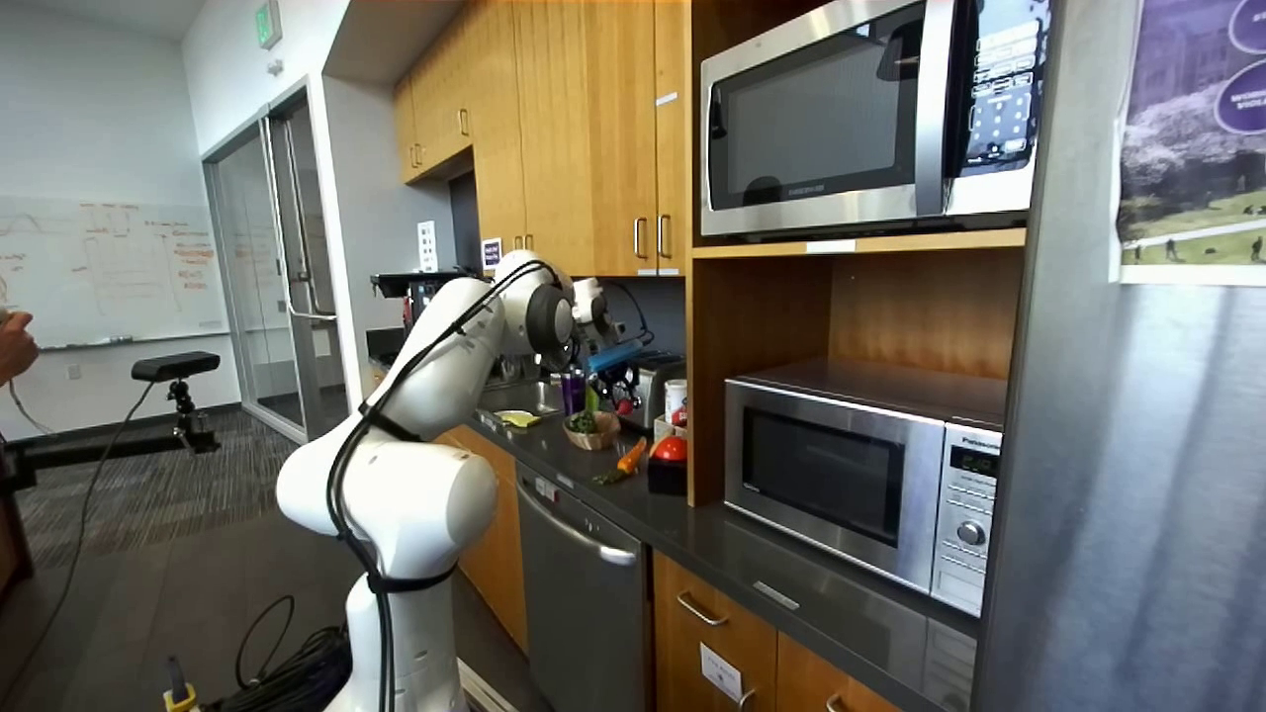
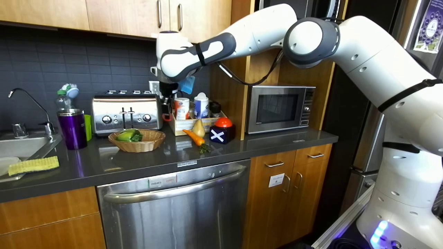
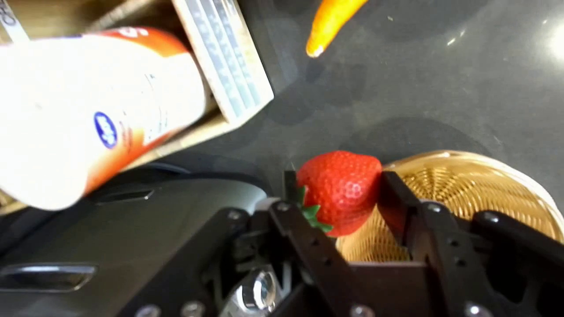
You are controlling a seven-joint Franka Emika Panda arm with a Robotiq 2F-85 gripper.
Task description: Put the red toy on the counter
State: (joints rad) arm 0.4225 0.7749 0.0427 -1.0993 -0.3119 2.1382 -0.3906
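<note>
Strawberry toy (image 3: 343, 187), red, pinched by my end effector (image 3: 339, 188) near the toaster (image 3: 163, 226); in the wrist view it overlaps the basket (image 3: 478, 185), clearance uncertain. Below lies the worktop (image 3: 418, 81): I should shift away from both neighbours, stop short of the carrot (image 3: 334, 23), lower gently, and release only on contact.
</note>
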